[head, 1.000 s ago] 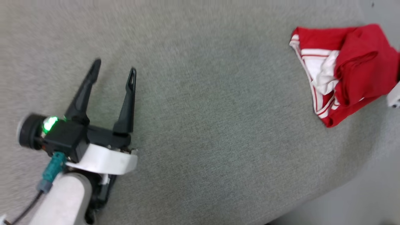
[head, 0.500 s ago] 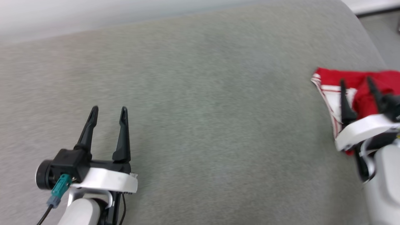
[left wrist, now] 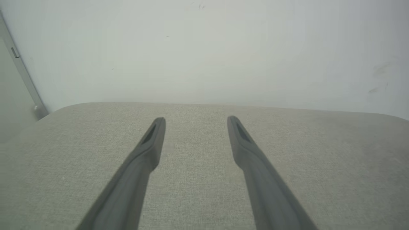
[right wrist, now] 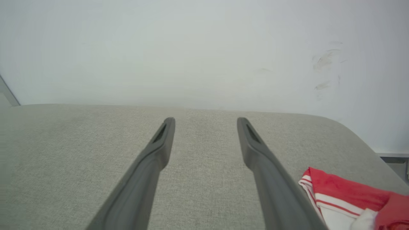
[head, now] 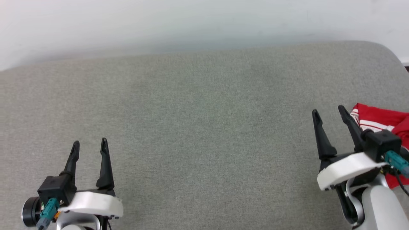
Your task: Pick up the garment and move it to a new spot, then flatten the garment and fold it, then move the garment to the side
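I count one jersey (head: 380, 119), red with white and red-striped trim. It lies bunched up at the far right edge of the grey cushion (head: 204, 127). My head camera's frame cuts part of it off, and my right arm hides another part. On the right wrist camera it sits in the lower right corner, just beside the right-hand finger; I cannot tell whether the finger touches the cloth.

My right gripper (head: 328, 110) hovers just to the left of the jersey. Its two fingers are spread apart and empty, with bare grey fabric showing between them. My left gripper (head: 89, 141) is well apart from the jersey, at the lower left over the cushion. Its two fingers are likewise parted and hold nothing.

That makes one jersey, two grippers and four dark fingers in all. The cushion has rounded corners and runs back to a pale wall (head: 191, 22). On the right wrist camera the wall shows a few faint scuff marks.
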You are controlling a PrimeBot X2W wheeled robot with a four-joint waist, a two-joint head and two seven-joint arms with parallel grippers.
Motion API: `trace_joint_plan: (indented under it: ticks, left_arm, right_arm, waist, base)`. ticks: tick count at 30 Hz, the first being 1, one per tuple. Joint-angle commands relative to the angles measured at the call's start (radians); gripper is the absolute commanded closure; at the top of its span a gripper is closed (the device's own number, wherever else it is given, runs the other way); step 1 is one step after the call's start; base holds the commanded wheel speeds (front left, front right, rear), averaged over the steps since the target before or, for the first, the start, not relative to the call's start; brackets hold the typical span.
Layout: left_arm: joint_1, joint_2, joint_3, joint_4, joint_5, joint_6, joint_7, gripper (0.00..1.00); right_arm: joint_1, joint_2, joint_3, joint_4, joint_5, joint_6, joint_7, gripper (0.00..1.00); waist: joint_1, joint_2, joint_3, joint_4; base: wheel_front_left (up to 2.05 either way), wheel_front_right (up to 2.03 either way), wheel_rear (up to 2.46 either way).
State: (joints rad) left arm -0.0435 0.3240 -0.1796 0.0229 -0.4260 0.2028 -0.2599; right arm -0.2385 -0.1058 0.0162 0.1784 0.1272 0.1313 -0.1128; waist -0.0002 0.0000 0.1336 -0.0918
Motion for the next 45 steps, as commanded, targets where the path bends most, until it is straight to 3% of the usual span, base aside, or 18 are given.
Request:
trace_joint_plan:
  ticks: [1, 8, 17, 35, 36, 40, 45]
  left_arm:
    - [0.022, 0.006, 0.002, 0.008, 0.006, -0.004, -0.005, 0.00]
    - [0.072, 0.002, -0.010, 0.032, 0.017, -0.005, -0.006, 0.00]
    - [0.107, -0.002, -0.020, 0.051, 0.024, -0.008, -0.006, 0.00]
    - [0.090, 0.006, -0.030, 0.071, 0.032, -0.010, -0.007, 0.00]
    - [0.099, 0.005, -0.032, 0.070, 0.027, -0.009, -0.001, 1.00]
    - [0.111, -0.015, -0.040, 0.098, 0.017, -0.012, 0.005, 1.00]
    - [0.094, -0.038, -0.010, 0.107, -0.103, -0.042, 0.038, 1.00]
  right_arm:
    - [0.042, 0.011, 0.001, -0.039, -0.009, -0.001, 0.013, 0.00]
    - [0.165, 0.032, -0.006, -0.168, -0.019, -0.001, 0.067, 0.00]
    - [0.261, 0.046, -0.003, -0.244, -0.027, -0.001, 0.109, 0.00]
    - [0.275, 0.054, 0.001, -0.256, -0.020, -0.001, 0.122, 0.00]
    - [0.271, 0.049, 0.000, -0.258, -0.025, 0.000, 0.122, 1.00]
    - [0.283, 0.049, 0.003, -0.226, -0.016, 0.000, 0.121, 1.00]
    - [0.270, 0.043, -0.001, -0.201, 0.139, 0.000, 0.124, 1.00]
  waist:
    - [0.0002, 0.0000, -0.026, 0.008]
    - [0.0002, 0.0000, -0.089, 0.010]
    - [0.0002, 0.0000, -0.143, 0.015]
    - [0.0002, 0.0000, -0.158, 0.021]
    - [0.0002, 0.0000, -0.158, 0.021]
    - [0.0002, 0.0000, -0.158, 0.022]
    - [0.0002, 0.0000, -0.156, 0.026]
  base:
    - [0.00, 0.00, 0.00]
    - [0.00, 0.00, 0.00]
    - [0.00, 0.00, 0.00]
    - [0.00, 0.00, 0.00]
    - [0.00, 0.00, 0.00]
    - [0.00, 0.00, 0.00]
    - [0.00, 0.00, 0.00]
